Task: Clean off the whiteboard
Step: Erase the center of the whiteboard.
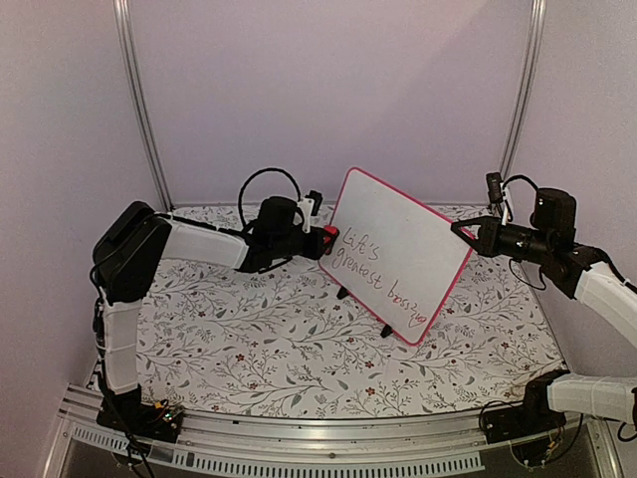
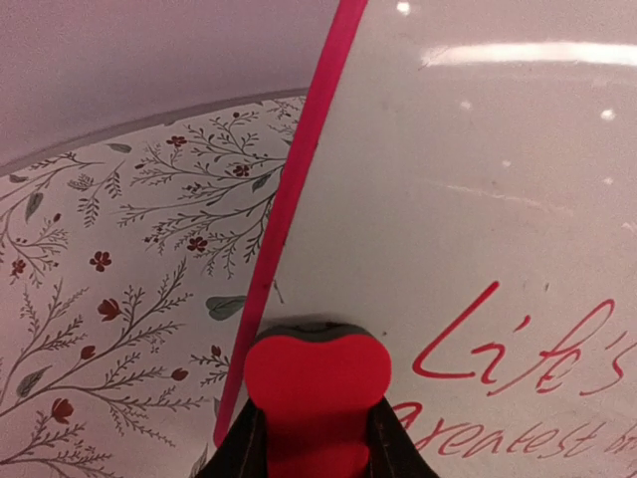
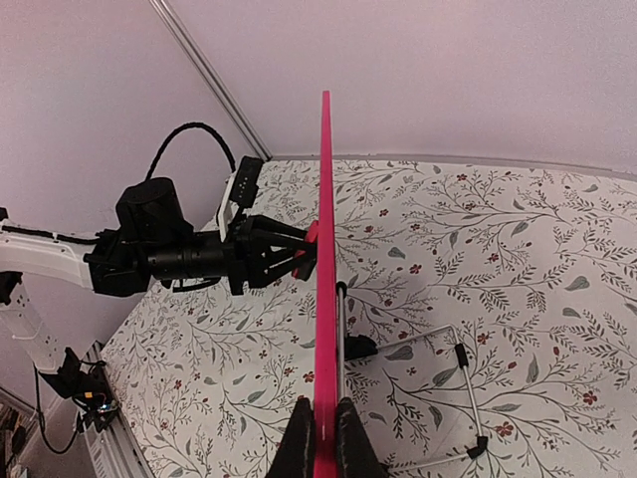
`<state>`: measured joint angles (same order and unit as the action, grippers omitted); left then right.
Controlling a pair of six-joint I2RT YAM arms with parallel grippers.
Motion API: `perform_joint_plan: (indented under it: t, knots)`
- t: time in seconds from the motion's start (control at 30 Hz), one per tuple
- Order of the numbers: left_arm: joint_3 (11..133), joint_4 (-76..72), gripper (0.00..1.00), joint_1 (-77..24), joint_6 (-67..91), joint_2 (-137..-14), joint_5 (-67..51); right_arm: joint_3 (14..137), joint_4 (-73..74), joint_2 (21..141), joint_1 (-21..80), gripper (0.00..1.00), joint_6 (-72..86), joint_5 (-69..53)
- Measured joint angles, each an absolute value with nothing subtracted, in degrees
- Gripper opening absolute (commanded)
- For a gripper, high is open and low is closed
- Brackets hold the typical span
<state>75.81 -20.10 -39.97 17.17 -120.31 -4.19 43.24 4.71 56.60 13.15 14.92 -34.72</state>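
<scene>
We find the bench (image 1: 249,339) covered in a floral print, filling the lower half of the top view.

The whiteboard (image 1: 398,249) stands upright on the bench, centre-right in the top view, with its writing face turned toward the lower left of the frame. Its frame is red-pink with rounded corners. In the right wrist view it appears edge-on as a thin vertical red line.

The left claw (image 1: 320,239) reaches in from the left of the top view and is clamped on a red eraser (image 2: 317,393). The right claw (image 1: 466,231) comes in from the right. Its fingers (image 3: 301,443) are closed on the board's right edge, as the right wrist view confirms at bottom centre.

The eraser sits at the board's left edge, overlapping the frame and the white face. It appears to touch the board just left of the first written word.

Red handwriting (image 1: 383,274) runs across the lower part of the face. We read "Life's greatest" and cannot read the rest with certainty.

Two small black feet (image 1: 342,293) rest on the bench beneath the lower edge.
</scene>
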Motion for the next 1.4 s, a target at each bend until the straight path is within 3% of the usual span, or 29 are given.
perform_joint_plan:
  t: [0.83, 1.4]
  knots:
    - [76.53, -19.38, 0.00, -39.97, 16.49, -120.31, -1.02, 43.48, 4.69, 57.01, 13.15, 0.00, 15.00, -34.79]
    - [73.12, -23.94, 0.00, -40.34, 15.86, -120.31, -7.07, 43.48, 4.69, 57.01, 13.15, 0.00, 14.98, -34.83]
